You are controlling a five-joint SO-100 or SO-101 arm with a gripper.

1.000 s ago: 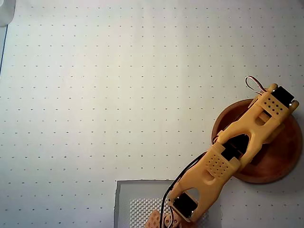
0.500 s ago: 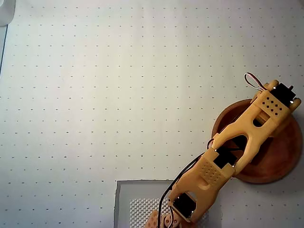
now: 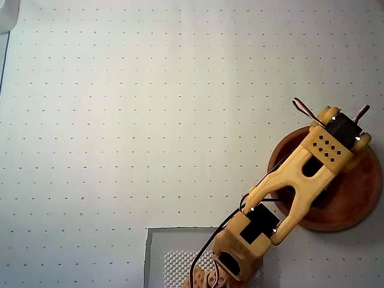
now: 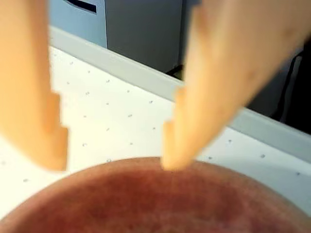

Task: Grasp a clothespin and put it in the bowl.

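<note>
Tool spread wide above the bowl, nothing between its fingers.

In the wrist view the tool [image 4: 114,155] hung with both orange fingers [image 4: 29,107] well apart over the reddish-brown bowl [image 4: 146,204]. Overhead, the yellow arm [image 3: 294,186] reached across the bowl [image 3: 354,204] at the right edge of the dotted white bench [image 3: 150,120]. The clothespin could not be seen in either view.

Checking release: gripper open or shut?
Open. In the wrist view the gripper fingertips stand apart above the bowl, nothing between them.
</note>
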